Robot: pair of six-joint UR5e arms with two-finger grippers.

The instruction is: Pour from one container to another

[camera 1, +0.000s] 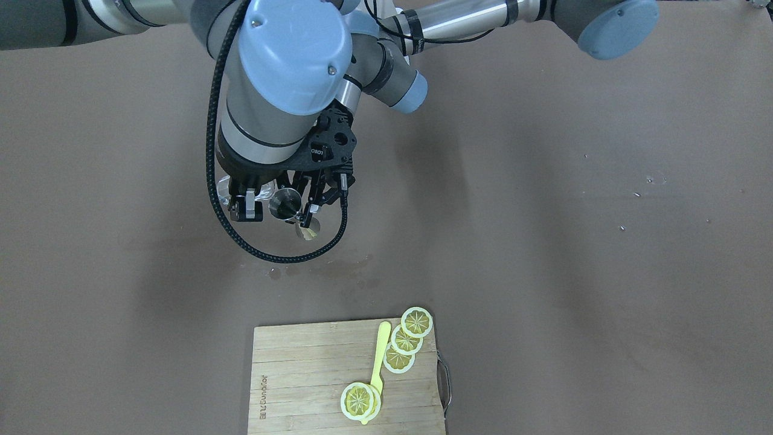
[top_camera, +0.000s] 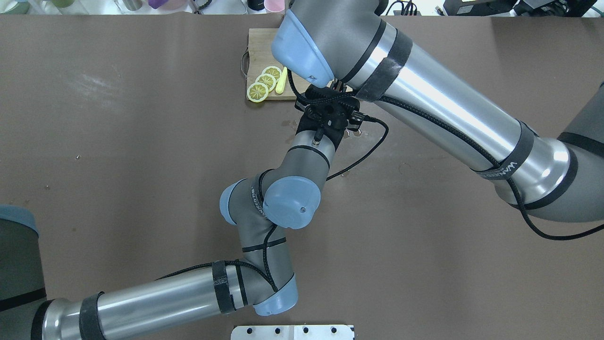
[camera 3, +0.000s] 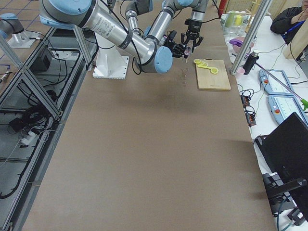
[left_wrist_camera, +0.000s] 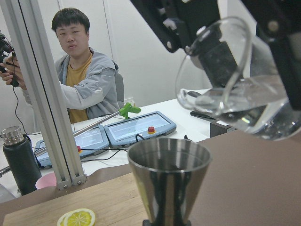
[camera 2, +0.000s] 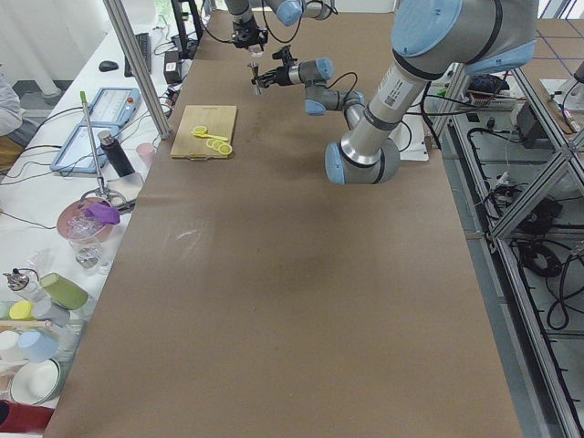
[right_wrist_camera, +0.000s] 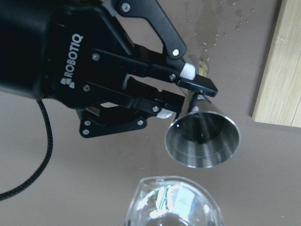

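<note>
My left gripper (right_wrist_camera: 193, 94) is shut on the waist of a steel jigger (right_wrist_camera: 202, 139) and holds it upright above the brown table. The left wrist view shows the jigger's open cup (left_wrist_camera: 169, 179) close up. Just above it hangs a clear glass beaker (left_wrist_camera: 235, 89) with water in it, tilted so that its lip is over the cup. I see no stream. My right gripper (camera 1: 241, 196) comes down from above and is shut on the beaker (camera 1: 224, 190). From the front, the jigger (camera 1: 285, 204) sits between both grippers, with the left gripper (camera 1: 305, 214) to its right.
A wooden cutting board (camera 1: 302, 362) with lemon slices (camera 1: 406, 339) and a yellow utensil (camera 1: 380, 353) lies beyond the grippers. Wet spots (camera 1: 338, 269) mark the table between them. A person (left_wrist_camera: 77, 70), a metal post (left_wrist_camera: 42, 94) and a black bottle (left_wrist_camera: 19, 160) are off the table's far side.
</note>
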